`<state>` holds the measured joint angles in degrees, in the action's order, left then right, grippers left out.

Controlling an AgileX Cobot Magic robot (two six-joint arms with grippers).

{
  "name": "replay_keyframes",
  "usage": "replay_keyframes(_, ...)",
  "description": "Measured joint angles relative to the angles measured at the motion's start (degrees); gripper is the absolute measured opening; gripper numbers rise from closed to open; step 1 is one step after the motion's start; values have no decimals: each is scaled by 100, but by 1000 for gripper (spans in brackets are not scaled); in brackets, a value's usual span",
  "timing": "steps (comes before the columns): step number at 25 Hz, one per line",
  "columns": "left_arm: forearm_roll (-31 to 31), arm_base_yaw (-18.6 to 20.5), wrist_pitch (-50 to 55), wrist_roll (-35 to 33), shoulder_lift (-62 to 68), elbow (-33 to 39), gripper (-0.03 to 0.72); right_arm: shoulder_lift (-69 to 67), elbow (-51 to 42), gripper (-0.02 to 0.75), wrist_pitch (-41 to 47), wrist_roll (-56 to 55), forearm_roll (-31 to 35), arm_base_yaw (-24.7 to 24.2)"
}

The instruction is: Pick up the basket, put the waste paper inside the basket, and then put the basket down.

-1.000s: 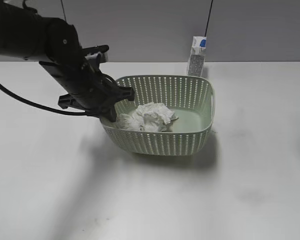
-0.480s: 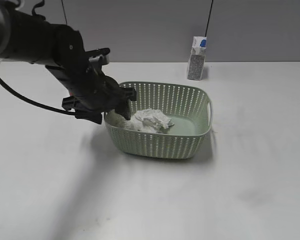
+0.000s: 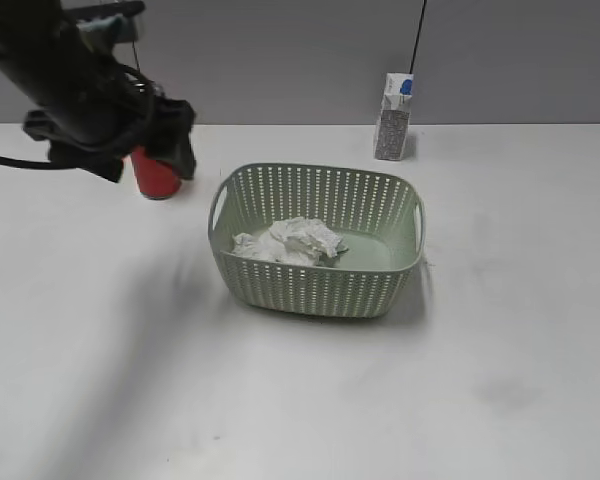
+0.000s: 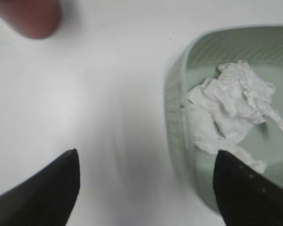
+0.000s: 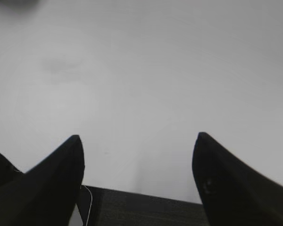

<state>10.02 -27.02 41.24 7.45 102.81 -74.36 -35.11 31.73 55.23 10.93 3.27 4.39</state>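
The pale green basket [image 3: 320,275] stands on the white table, near the middle of the exterior view. The crumpled white waste paper [image 3: 290,241] lies inside it, toward its left side. In the left wrist view the basket's rim [image 4: 175,117] and the waste paper [image 4: 233,101] show at the right. My left gripper [image 4: 146,162] is open and empty, above the table to the left of the basket; in the exterior view its arm is raised at the upper left and the jaws are not distinct. My right gripper [image 5: 137,141] is open and empty over bare table; it is out of the exterior view.
A red can [image 3: 156,175] stands on the table left of the basket, partly behind the left arm; it is a blur in the left wrist view [image 4: 30,16]. A small white-and-grey carton [image 3: 393,116] stands at the back by the grey wall.
The basket came down onto the table. My left gripper let go of its left rim and pulled up and away to the left, uncovering the red can.
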Motion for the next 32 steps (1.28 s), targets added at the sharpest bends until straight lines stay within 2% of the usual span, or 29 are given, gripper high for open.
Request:
replay_keyframes(4, -13, 673, 632, -626, -502, 0, 674, 1047, -712, 542, 1, -6, 32, 0)
replay_keyframes(10, -51, 1792, 1410, -1696, -1162, 0, 661, 2461, -747, 541, -86, -180, 62, 0)
replay_keyframes(16, -136, 2792, 1964, -1984, -1923, 167, 643, 3504, -758, 541, -85, -316, 57, 0)
replay_keyframes(19, -97, 2958, 1691, -2001, -2750, 639, 636, 3538, -764, 541, -85, -586, -74, 0)
replay_keyframes(25, 93, 2963, 1019, -2046, -4928, 2191, 616, 3538, -764, 541, -85, -784, -193, 0)
replay_keyframes(32, 193, 2963, 1108, -2064, -7765, 3699, 592, 3538, -769, 540, -85, -817, -193, 0)
